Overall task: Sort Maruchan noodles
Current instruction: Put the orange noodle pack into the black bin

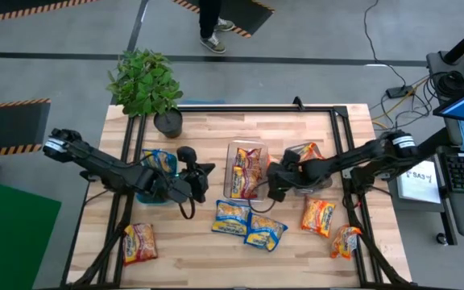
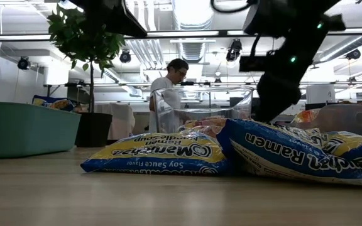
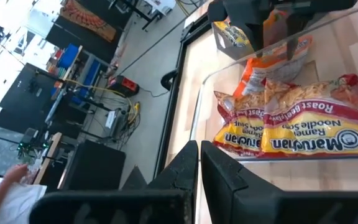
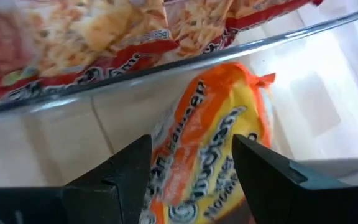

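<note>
Fingers (image 4: 123, 180) of the right claw (image 4: 191, 165) stand well apart, and an orange packet (image 4: 210, 137) lies on the bench (image 1: 192, 129) between them. It looks loose rather than pinched. Just beyond it is the wall of the clear bin (image 4: 166, 65), which holds maroon packets (image 4: 73, 37). The orange one sits outside that bin, hard against it.

Several things could go wrong from here:
- **Snagged bin:** the claw works so close to the wall that a finger may catch the rim and shove or tip the bin, spilling what is already sorted.
- **Lost grip:** the wrapper is slick and crinkly, so a shallow or off-centre pinch could let it slide out on the lift.
- **Wrong colour:** a drop into the nearest bin would mix colours. The right bin (image 1: 304, 153), which already shows orange, seems the proper place.
- **Arms meeting:** the left claw (image 1: 202, 171) is shut and empty, just left of the clear bin and near the teal bin (image 1: 153, 187), so both arms crowd the middle.

Two blue packets (image 1: 246, 224), two more orange packets (image 1: 329, 225) and a maroon packet (image 1: 139, 240) are loose at the near edge.
</note>
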{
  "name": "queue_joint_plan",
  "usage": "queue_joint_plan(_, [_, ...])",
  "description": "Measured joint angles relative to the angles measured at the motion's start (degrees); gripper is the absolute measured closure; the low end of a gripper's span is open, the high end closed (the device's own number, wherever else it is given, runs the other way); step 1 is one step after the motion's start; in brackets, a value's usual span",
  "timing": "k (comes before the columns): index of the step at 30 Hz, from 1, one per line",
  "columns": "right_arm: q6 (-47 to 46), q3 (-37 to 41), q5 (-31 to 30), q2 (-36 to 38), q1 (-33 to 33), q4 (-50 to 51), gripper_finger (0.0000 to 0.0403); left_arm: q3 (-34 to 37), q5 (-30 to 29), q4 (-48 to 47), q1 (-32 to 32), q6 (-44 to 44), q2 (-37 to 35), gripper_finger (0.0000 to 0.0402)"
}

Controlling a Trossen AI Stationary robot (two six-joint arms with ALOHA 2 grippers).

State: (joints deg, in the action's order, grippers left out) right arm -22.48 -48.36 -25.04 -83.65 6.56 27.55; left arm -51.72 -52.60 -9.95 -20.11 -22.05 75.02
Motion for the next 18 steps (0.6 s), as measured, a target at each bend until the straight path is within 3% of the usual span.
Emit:
queue_joint_plan(9, [-0.4,0.0,-0.3,-3.9,-2.9,-3.2,0.0214,0.1,0.6,-0.4,0.0,1.5,0.1,0.04])
queue_joint_plan(18, [-0.6,0.0,0.0,-2.6,-3.0,-2.6,0.0376,0.1,0.7,0.1,0.1,1.8,0.1,0.04])
